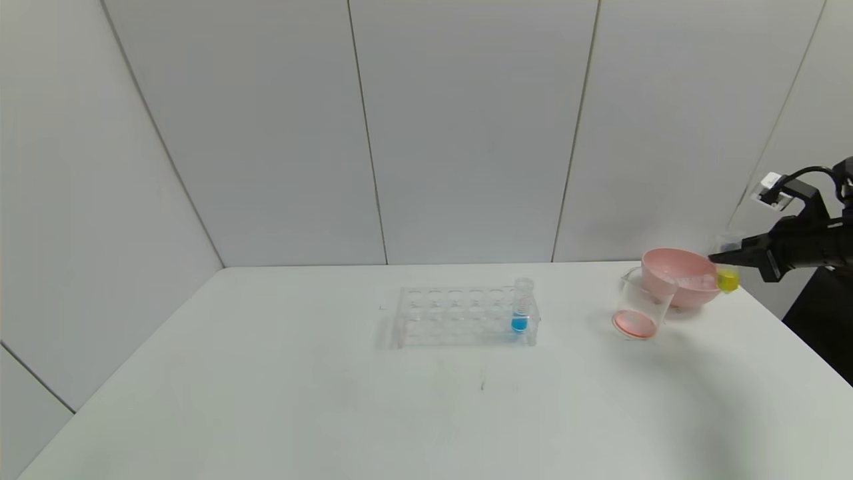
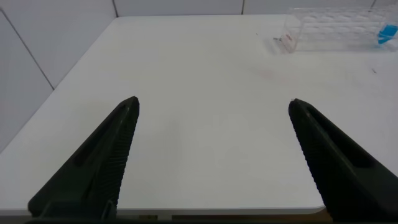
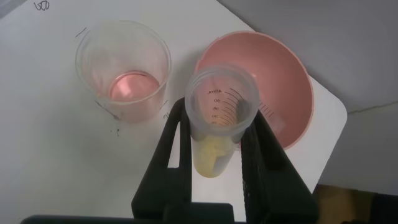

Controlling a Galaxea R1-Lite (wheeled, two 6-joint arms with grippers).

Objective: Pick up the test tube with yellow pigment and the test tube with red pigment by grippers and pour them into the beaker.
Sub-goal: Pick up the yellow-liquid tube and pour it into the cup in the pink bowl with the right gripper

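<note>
My right gripper (image 1: 718, 257) (image 3: 219, 115) is shut on the test tube with yellow pigment (image 1: 728, 279) (image 3: 214, 155). It holds the tube roughly upright above the far right rim of the pink bowl. Yellow liquid sits in the tube's tip. The beaker (image 1: 640, 303) (image 3: 123, 68) stands on the table to the left of the bowl, with a thin pinkish-red layer at its bottom. The test tube with red pigment lies empty in the pink bowl. My left gripper (image 2: 213, 104) hangs open over bare table near its front edge, holding nothing.
A pink bowl (image 1: 670, 263) (image 3: 292, 81) stands behind and to the right of the beaker, near the table's right edge. A clear tube rack (image 1: 460, 313) (image 2: 329, 28) stands mid-table with a blue-liquid tube (image 1: 522, 307) (image 2: 387, 32) at its right end.
</note>
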